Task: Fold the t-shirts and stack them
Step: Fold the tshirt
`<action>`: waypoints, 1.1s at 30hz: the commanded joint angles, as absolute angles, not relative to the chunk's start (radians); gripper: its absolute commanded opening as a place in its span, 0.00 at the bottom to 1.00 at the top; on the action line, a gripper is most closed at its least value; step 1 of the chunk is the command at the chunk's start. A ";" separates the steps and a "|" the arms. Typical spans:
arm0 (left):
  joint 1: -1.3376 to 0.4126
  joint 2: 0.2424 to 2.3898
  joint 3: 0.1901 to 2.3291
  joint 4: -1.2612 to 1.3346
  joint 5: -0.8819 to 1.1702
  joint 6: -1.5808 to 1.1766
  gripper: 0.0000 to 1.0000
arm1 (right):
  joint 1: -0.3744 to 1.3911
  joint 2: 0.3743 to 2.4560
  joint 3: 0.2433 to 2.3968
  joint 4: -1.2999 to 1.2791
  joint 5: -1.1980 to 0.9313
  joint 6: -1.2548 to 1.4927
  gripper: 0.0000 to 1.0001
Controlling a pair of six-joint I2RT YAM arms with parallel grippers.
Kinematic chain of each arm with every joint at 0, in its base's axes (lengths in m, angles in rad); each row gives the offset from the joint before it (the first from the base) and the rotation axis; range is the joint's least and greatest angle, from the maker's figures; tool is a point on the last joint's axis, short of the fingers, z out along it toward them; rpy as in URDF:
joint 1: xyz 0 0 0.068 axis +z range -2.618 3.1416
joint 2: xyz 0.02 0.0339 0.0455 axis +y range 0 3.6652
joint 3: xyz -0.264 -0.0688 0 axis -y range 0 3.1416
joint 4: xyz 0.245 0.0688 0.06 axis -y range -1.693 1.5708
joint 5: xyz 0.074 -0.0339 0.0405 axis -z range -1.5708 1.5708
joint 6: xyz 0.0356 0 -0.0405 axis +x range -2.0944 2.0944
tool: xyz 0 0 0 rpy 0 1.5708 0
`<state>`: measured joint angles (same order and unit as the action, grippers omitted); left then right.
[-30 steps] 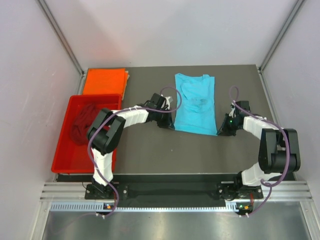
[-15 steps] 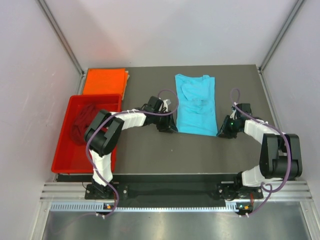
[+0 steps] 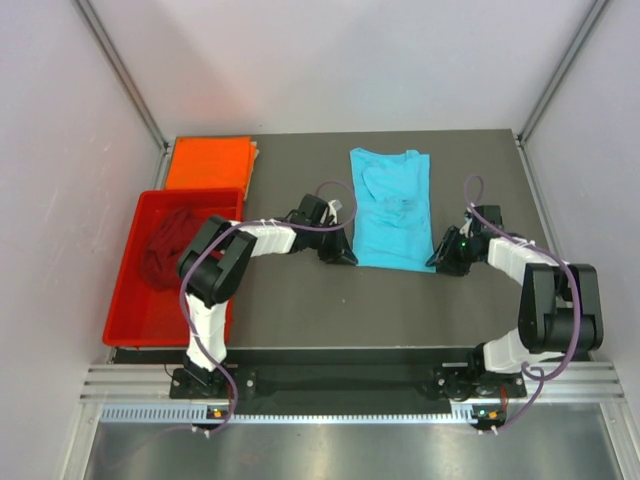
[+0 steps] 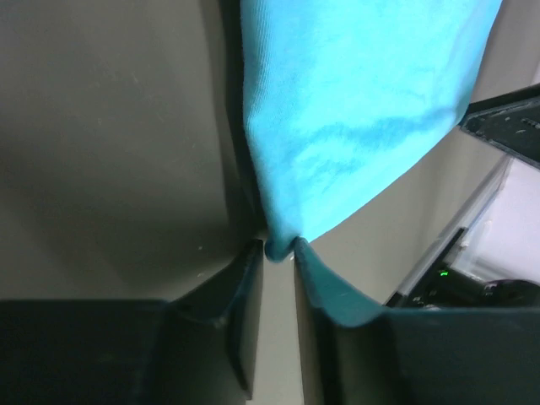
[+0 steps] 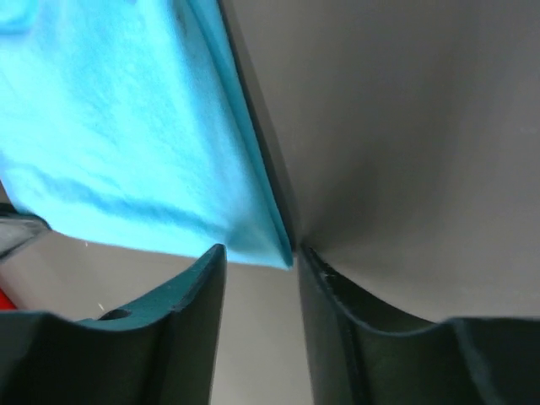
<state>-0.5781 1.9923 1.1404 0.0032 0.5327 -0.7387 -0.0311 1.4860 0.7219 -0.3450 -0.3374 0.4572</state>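
We are looking at the turquoise t-shirt (image 3: 392, 205) lying flat in the upper middle of the overhead frame, its long axis running top to bottom, collar toward the top. The left gripper (image 3: 340, 255) is sitting at the shirt's lower-left corner and the right gripper (image 3: 443, 258) at its lower-right, each equally near. In both wrist views the jaws are standing apart, the left narrowly, with a hem corner at their tips, unclamped. We are judging the fold will lift that hem toward the collar.
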 commanded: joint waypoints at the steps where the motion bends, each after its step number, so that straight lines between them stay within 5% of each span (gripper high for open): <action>1: -0.584 2.039 1.150 -0.024 0.491 -0.745 0.18 | -0.043 1.529 0.703 -0.282 -0.333 0.503 0.39; 2: -0.584 2.042 1.154 -0.032 0.492 -0.747 0.04 | -0.043 1.542 0.698 -0.276 -0.325 0.511 0.32; 4: -0.587 2.036 1.152 -0.037 0.480 -0.752 0.00 | -0.043 1.549 0.696 -0.279 -0.305 0.508 0.00; 17: -0.666 1.893 1.036 -0.146 0.312 -0.818 0.00 | -0.043 1.302 0.509 -0.365 -0.183 0.578 0.00; 33: -0.713 1.839 0.934 -0.065 0.359 -0.931 0.00 | -0.043 1.157 0.431 -0.390 -0.184 0.620 0.00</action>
